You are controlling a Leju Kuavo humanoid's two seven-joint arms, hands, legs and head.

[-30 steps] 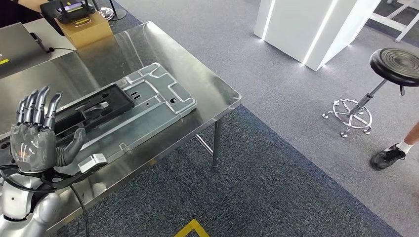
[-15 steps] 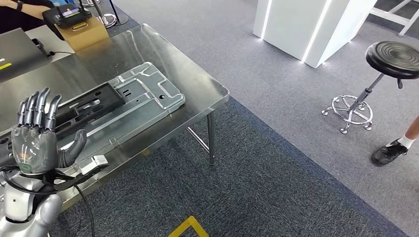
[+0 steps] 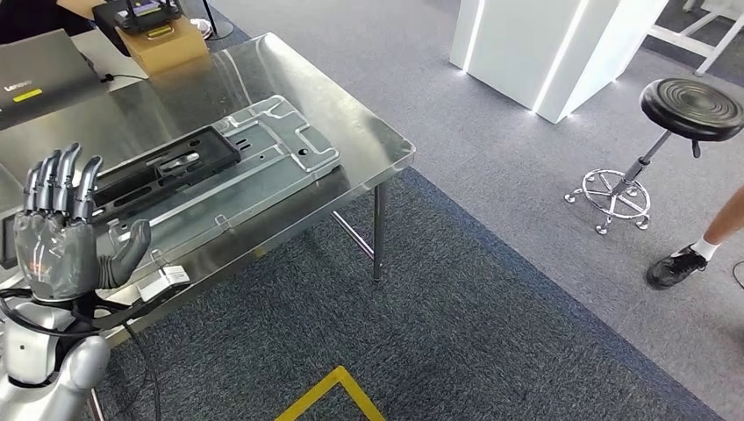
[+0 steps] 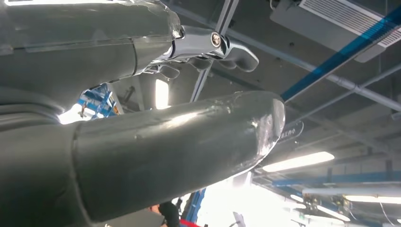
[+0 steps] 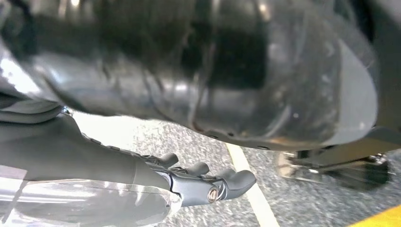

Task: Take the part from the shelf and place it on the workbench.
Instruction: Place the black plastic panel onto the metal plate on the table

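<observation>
Lying flat on the workbench, the part is sitting near its front corner. The left hand is hovering above the workbench's near edge, fingers released, grasping nothing; the right hand is hanging empty, fingers loosely apart.

The part is a long, flat plate of pale stamped sheet metal with cut-outs, raised tabs and a notched far end, and a black slotted panel lies flat on its upper face. It lies flat on the shiny steel workbench, angled across the top. It sits just beyond and right of the raised left hand, apart from it.
</observation>
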